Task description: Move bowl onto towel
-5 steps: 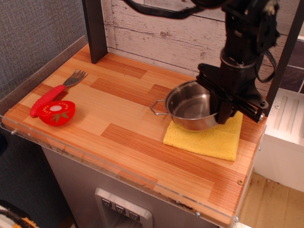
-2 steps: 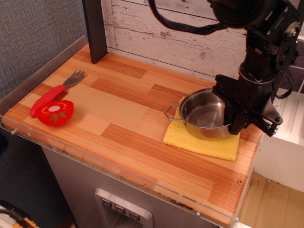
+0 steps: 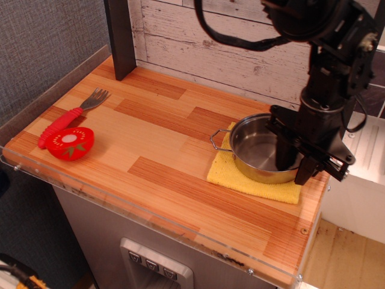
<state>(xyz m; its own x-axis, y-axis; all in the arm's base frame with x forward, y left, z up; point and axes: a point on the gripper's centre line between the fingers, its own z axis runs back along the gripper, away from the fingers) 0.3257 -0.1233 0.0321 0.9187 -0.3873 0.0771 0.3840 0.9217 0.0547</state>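
The shiny steel bowl [image 3: 255, 150] with wire loop handles rests upright on the yellow towel [image 3: 240, 179] at the right end of the wooden counter. My gripper [image 3: 296, 167] is at the bowl's right rim. One finger reaches inside the bowl and the other hangs outside it, with a visible gap between them. The jaws stand apart astride the rim and look open. The bowl's right handle is hidden behind the gripper.
A red tomato half [image 3: 71, 143] and a red-handled fork [image 3: 69, 117] lie at the left end of the counter. A dark post [image 3: 120, 36] stands at the back left. The counter's right edge is just beyond the towel.
The bowl was carried right and set down onto the towel. The fingers, earlier closed on the rim, have since spread apart.
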